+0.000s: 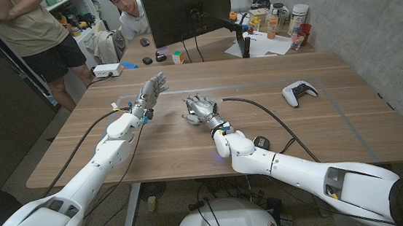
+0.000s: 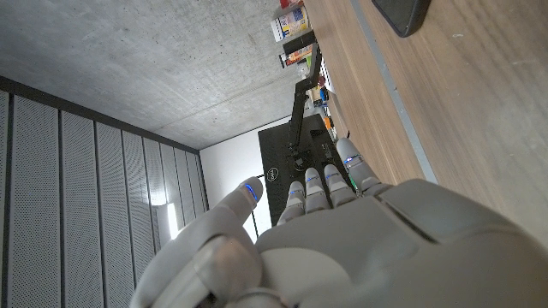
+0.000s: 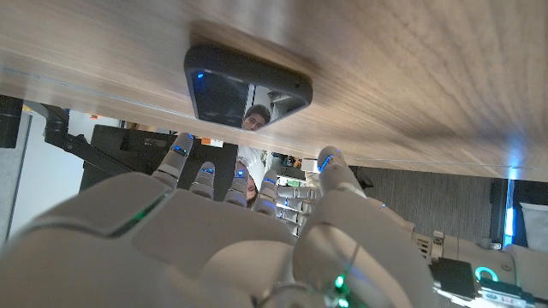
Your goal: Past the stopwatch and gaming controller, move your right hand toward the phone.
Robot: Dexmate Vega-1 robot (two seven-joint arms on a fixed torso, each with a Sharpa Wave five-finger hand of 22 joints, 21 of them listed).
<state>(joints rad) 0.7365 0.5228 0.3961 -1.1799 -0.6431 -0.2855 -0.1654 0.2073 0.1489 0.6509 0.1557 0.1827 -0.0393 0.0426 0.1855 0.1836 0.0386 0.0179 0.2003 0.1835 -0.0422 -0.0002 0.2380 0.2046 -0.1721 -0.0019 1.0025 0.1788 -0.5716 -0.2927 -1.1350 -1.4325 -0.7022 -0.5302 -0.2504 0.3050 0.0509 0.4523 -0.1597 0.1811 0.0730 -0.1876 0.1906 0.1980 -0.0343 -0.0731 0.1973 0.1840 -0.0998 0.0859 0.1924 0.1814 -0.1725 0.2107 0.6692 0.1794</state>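
R hand [image 1: 200,109] is mid-desk, fingers apart, holding nothing, right over the phone [image 3: 247,87]. In the right wrist view phone lies flat on the desk [image 1: 334,127] beneath the hand [image 3: 181,147]; can't tell if touching. Gaming controller [image 1: 299,92] sits well apart on far right, stopwatch [image 1: 262,142] near side by R forearm, so reach looks basically done; what's left is at most closing the last gap. L hand [image 1: 148,93] raised left of centre, fingers spread, empty.
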